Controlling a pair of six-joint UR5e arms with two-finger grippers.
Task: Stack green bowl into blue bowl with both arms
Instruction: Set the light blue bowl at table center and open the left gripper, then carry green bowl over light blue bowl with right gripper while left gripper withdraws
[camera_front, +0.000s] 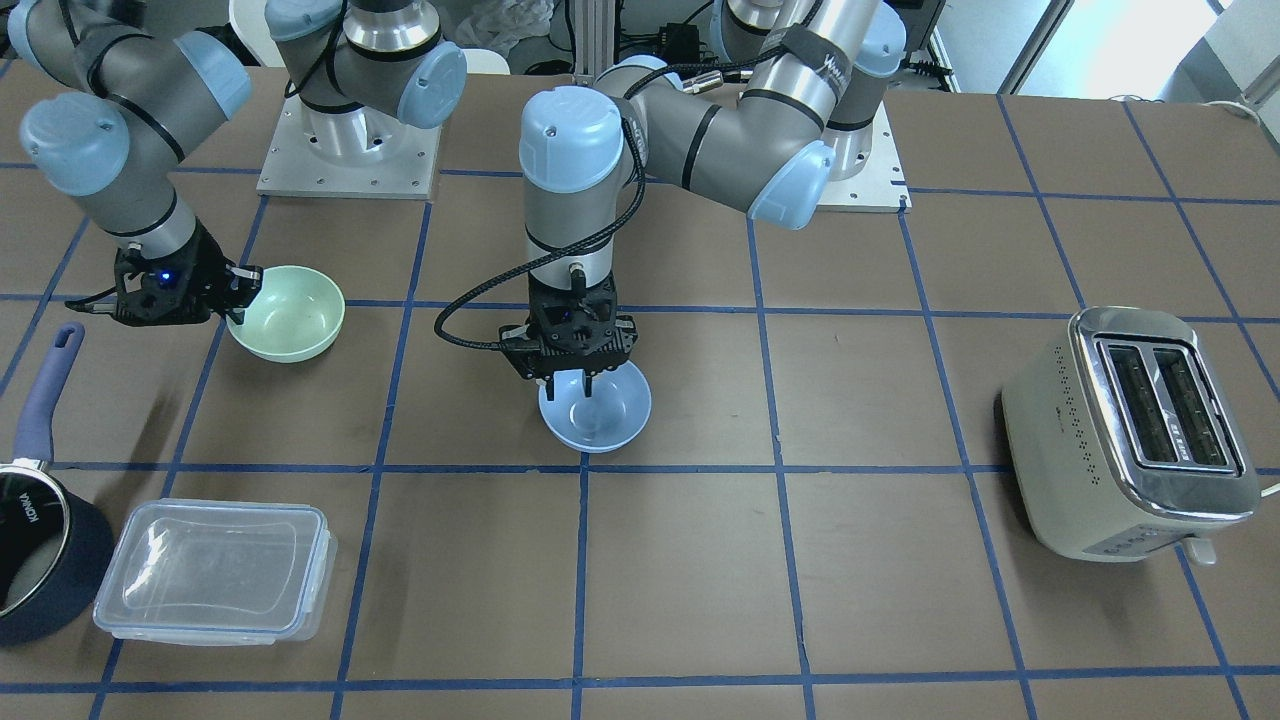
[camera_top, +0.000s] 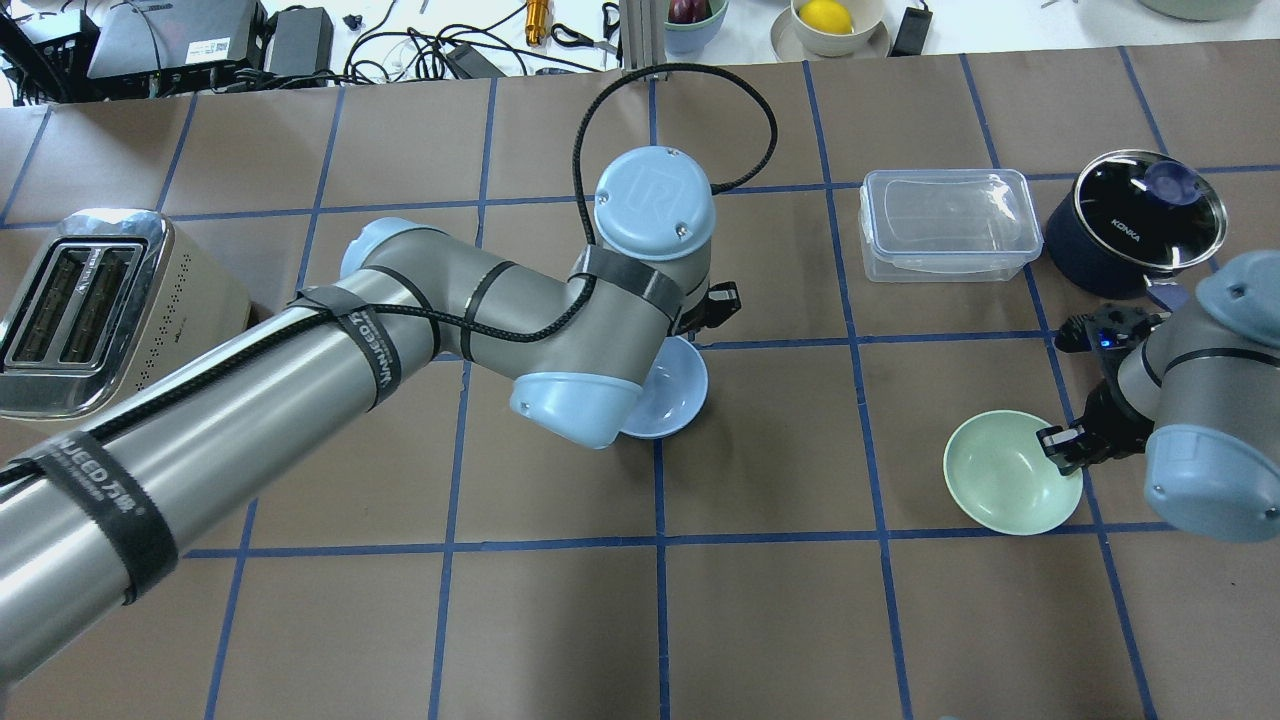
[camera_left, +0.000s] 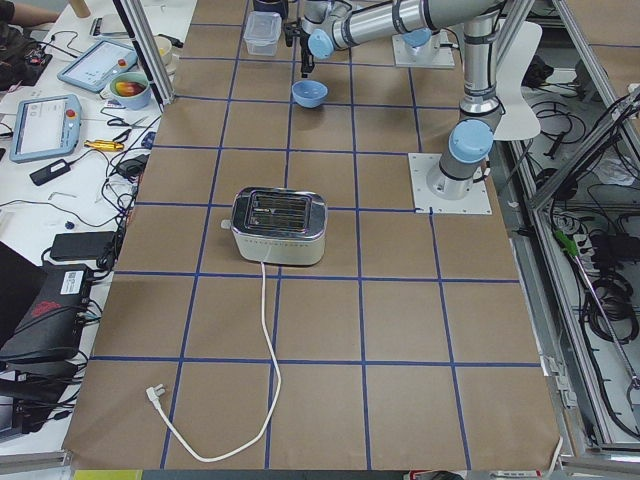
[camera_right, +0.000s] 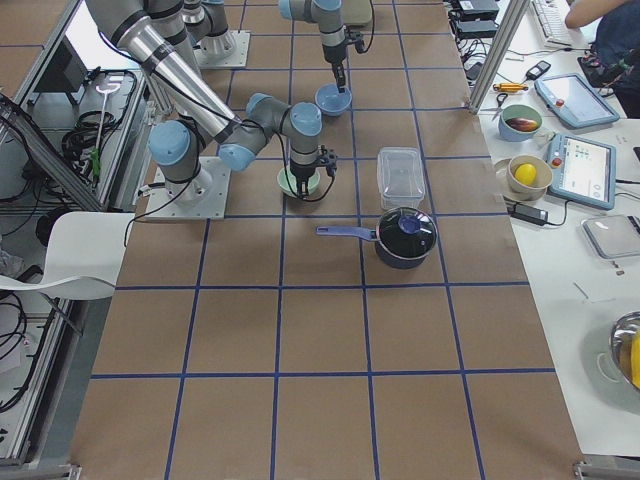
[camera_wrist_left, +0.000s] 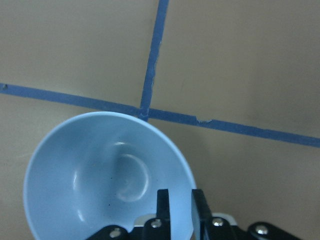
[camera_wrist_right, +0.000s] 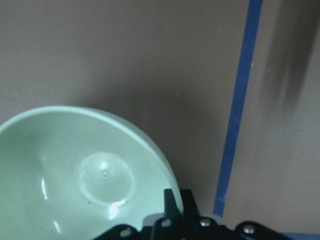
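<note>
1. You find the green bowl (camera_front: 290, 320) well apart from the blue bowl (camera_front: 612, 415), on the robot's right side of it and a little nearer to the robot's base.
2. The right gripper (camera_front: 247, 284) holds the green bowl at the part of its rim that is turned away from the blue bowl. In the right wrist view its fingers (camera_wrist_right: 171, 200) are pressed almost together on the rim, one inside and one outside. You cannot tell whether this bowl rests on the surface (camera_front: 700, 560) or is lifted.
3. The blue bowl stands upright on the surface, with its far rim at a crossing of the blue tape lines (camera_front: 583, 520).
4. The left gripper (camera_front: 573, 392) moves away above the rim of the blue bowl on the robot's side. Its fingers (camera_wrist_left: 163, 205) are above the rim, clear of the bowl. You can see a narrow gap between the two fingers, so they are slightly apart and not clamped.
5. The toaster (camera_front: 1130, 440) is well apart from the blue bowl, on the robot's left side of it.
6. The clear lidded box (camera_front: 215, 570) lies on the robot's right side of the blue bowl and farther from the robot. The dark saucepan (camera_front: 40, 560) is just beside the box, still farther from the blue bowl.
</note>
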